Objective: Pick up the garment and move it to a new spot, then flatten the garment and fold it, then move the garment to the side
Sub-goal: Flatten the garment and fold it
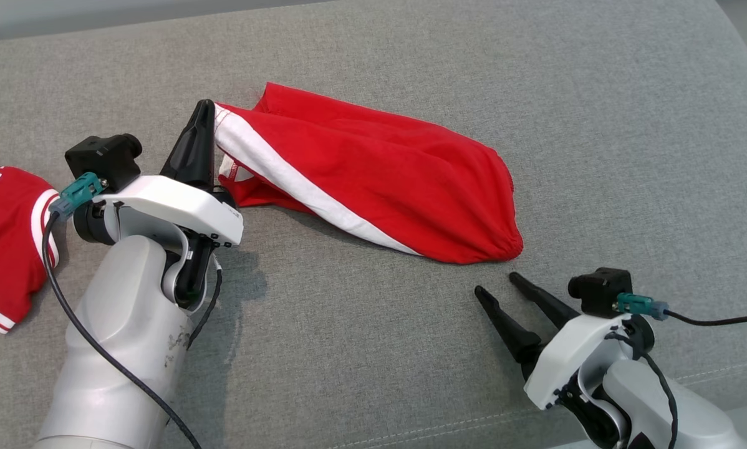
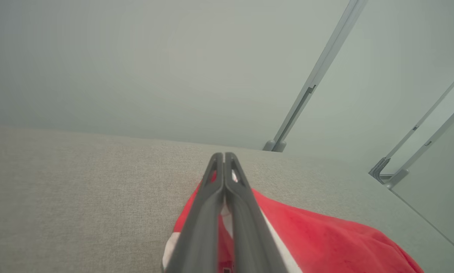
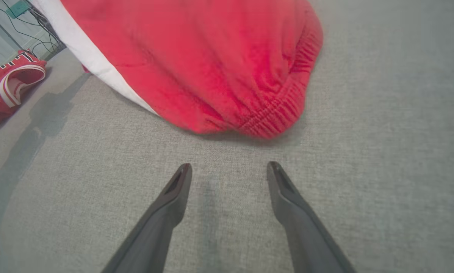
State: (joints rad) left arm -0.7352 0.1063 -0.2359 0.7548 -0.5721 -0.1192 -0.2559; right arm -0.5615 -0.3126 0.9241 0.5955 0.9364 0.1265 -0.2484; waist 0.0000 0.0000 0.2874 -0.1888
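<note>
Nearest on the right, the right gripper hovers low over the grey woven fabric surface with its two dark fingers spread well apart and nothing between them. Its tips point at the gathered elastic waistband of the red fabric shorts-like garment with a white side stripe, close to it but not touching.

Near left, the left gripper has its fingers pressed together, clamped on the white-edged hem at the garment's far-left end. In the left wrist view the fingers cover the pinch itself, so how much cloth is caught cannot be told. A white patch inside the hem opening could be a label or the stripe's inner side; nothing on it is readable.

The garment hangs crumpled from the left gripper, its left end held up off the surface, waistband to the near right and hem to the far left, the white stripe running along its near side.

At the left edge lies a second red garment with white trim, cut off by the frame. It carries white, dark-outlined characters, too incomplete to read.

Beyond the surface, the left wrist view shows grey metal rails against a pale wall.
</note>
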